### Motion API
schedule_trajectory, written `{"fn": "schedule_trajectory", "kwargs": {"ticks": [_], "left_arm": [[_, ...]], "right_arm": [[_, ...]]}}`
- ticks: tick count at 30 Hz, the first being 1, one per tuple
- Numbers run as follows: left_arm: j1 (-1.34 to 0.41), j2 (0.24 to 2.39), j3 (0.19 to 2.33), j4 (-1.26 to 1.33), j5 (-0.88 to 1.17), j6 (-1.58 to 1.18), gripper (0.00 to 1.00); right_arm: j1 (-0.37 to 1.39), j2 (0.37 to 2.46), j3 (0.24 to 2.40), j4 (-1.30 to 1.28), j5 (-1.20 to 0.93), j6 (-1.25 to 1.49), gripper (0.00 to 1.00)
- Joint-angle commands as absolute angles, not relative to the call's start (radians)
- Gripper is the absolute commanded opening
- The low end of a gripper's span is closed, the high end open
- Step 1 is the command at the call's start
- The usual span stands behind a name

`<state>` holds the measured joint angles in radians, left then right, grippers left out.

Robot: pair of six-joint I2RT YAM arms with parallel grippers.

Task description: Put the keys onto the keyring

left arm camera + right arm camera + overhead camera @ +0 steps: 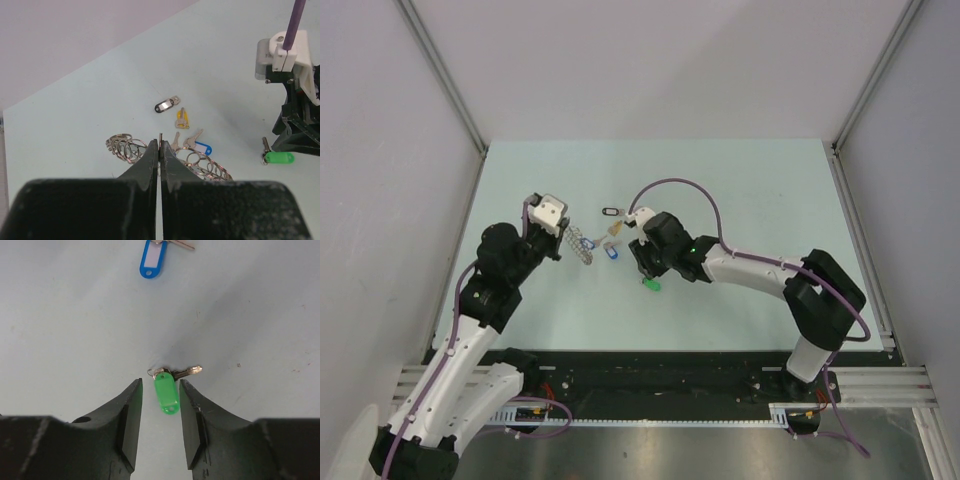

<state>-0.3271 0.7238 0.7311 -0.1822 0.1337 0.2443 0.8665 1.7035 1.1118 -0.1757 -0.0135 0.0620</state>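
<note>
Pale table (740,180); right claw (160,385) apart over green key (166,396), left claw (160,143) tight on keyring (122,146)

Keyring (120,146) middle hidden behind left fingers (147,164); blue-tagged key (151,260) cut by top edge.

Pale mint table (720,180) boxed by plain grey walls (650,60), evenly lit

Pale table (750,190), coiled keyring (580,246), five tagged keys (611,254) scattered beside it
</note>
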Motion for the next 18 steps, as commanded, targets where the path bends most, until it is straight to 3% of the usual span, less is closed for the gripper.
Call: {"fn": "schedule_trajectory", "kwargs": {"ticks": [1,13,18], "left_arm": [[-0.328,0.703,0.730,-0.123,0.078,0.242,0.00],[-0.328,0.696,0.729,-0.120,0.057,0.238,0.00],[-0.328,0.696,0.729,-0.118,0.064,0.238,0.00]], "right_arm": [[0.913,1.733,1.152,-0.184,0.138,0.230,0.43],[0.966,1.881,1.190,-0.103,0.258,0.233,0.48],[0.971,1.888,1.190,-0.124,0.262,0.203,0.42]]}}
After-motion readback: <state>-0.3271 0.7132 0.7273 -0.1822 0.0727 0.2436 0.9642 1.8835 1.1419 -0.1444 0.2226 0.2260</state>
